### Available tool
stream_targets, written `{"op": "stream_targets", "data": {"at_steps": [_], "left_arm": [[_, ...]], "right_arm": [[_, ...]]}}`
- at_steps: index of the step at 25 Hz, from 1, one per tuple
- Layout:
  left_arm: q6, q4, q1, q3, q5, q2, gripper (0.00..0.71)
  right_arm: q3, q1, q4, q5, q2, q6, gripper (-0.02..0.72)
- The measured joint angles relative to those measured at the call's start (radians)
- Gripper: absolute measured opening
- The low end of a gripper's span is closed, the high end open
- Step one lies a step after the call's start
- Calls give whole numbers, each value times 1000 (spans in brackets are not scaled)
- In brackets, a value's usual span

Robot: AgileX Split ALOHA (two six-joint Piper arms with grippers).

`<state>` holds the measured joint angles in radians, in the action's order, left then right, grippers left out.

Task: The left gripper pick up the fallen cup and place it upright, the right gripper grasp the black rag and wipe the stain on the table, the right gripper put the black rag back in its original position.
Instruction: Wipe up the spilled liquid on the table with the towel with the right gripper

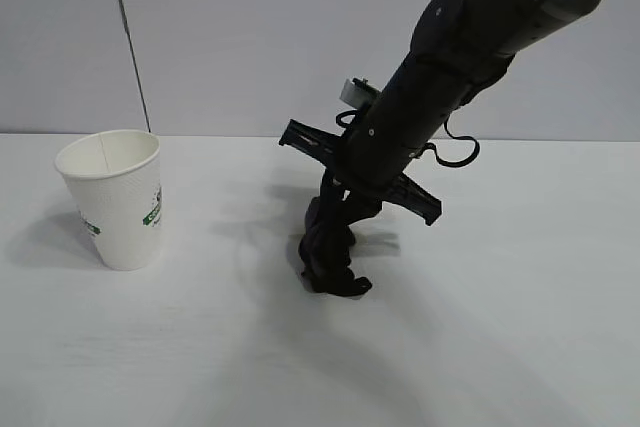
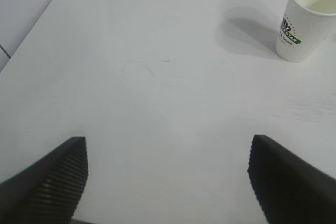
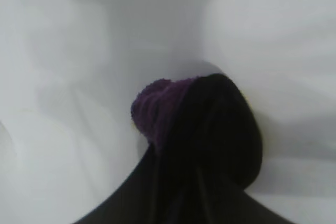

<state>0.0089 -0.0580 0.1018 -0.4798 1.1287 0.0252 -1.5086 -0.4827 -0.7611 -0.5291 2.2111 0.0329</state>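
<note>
At the centre of the frame the soft, limp rag (image 1: pixel 330 252) is held bunched by its top in the closed right gripper (image 1: pixel 335 217), pressed on the table (image 1: pixel 500 327), while the left gripper (image 2: pixel 168 182) is kept wide open and the cup (image 1: pixel 112 197) is seen upright at left.

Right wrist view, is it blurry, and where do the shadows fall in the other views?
Right wrist view: badly out of focus, black rag a soft blob. Exterior view: sharp, cup casts a soft shadow toward the picture's left. Left wrist view: crisp, the cup's shadow is also soft.
</note>
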Motion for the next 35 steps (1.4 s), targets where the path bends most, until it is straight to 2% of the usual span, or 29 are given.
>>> {"op": "stream_targets", "data": {"at_steps": [2, 6, 12, 18, 24, 28, 32, 35], "left_arm": [[0, 0, 0, 0, 0, 0, 600], [0, 0, 0, 0, 0, 0, 600], [0, 0, 0, 0, 0, 0, 600], [0, 0, 0, 0, 0, 0, 600], [0, 1, 0, 0, 0, 0, 600], [0, 1, 0, 0, 0, 0, 600], [0, 1, 0, 0, 0, 0, 600], [0, 1, 0, 0, 0, 0, 600]], "right_arm": [[0, -21, -21, 12, 0, 22, 74], [0, -33, -24, 52, 0, 37, 74], [0, -33, 7, 136, 0, 40, 74], [0, -33, 83, 178, 0, 40, 74], [0, -33, 130, 182, 0, 39, 74], [0, -33, 199, 197, 0, 39, 74], [0, -33, 237, 203, 0, 39, 74], [0, -29, 248, 182, 0, 3, 74]]}}
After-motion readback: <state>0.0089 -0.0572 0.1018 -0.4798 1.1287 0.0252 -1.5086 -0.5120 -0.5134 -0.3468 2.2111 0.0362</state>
